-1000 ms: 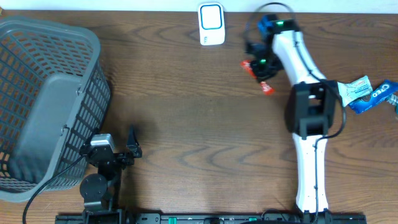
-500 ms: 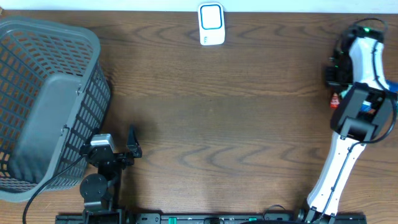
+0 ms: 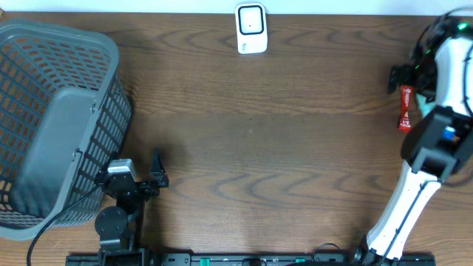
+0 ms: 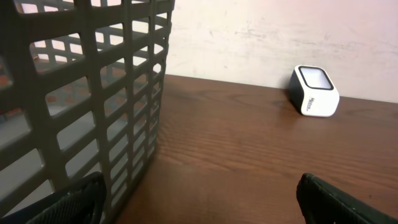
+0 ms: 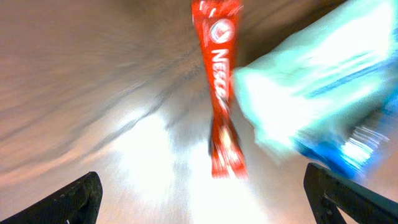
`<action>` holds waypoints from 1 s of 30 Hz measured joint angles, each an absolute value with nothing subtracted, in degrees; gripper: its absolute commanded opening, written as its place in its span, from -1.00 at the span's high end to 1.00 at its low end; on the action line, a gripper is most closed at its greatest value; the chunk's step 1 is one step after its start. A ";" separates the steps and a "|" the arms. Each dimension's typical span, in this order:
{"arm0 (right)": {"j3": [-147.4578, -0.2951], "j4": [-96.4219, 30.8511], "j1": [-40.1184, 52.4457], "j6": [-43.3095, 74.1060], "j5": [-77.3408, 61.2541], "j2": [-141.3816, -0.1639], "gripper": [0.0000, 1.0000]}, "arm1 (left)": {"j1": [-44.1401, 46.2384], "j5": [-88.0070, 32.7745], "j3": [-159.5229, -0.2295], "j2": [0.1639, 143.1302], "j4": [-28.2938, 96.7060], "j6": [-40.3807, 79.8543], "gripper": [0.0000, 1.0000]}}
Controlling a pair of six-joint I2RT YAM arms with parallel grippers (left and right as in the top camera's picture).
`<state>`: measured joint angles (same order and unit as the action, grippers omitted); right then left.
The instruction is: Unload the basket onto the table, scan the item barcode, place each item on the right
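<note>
One scanner (image 3: 251, 28) stands on wood-grain table (image 3: 244, 148) beside wall (image 4: 280, 25).

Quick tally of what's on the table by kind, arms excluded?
Basket: 1
Scanner: 1
Packets: 3 (red sachet, pale teal packet, blue packet; wrist view is blurred)
Total: 5

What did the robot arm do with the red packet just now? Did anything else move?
The right hand swung from near the scanner to the table's right edge, carrying the red packet. Then it opened and let the packet go beside the blue wrappers. The left hand, basket and scanner stayed put.
</note>
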<state>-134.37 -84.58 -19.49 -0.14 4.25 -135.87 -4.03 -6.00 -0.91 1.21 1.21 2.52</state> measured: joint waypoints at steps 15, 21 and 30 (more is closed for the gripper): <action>-137.51 -89.12 -18.70 2.00 -2.13 -91.77 -0.98 | -4.03 -6.00 -0.91 1.21 1.21 2.52 -0.96; -137.45 -89.14 -18.68 2.17 -3.03 -81.91 -0.98 | -4.03 -6.00 -0.91 1.21 1.21 2.52 -0.96; -137.47 -89.56 -18.68 2.17 -3.09 -69.06 -0.99 | -4.03 -6.00 -0.91 1.21 1.21 2.52 -0.96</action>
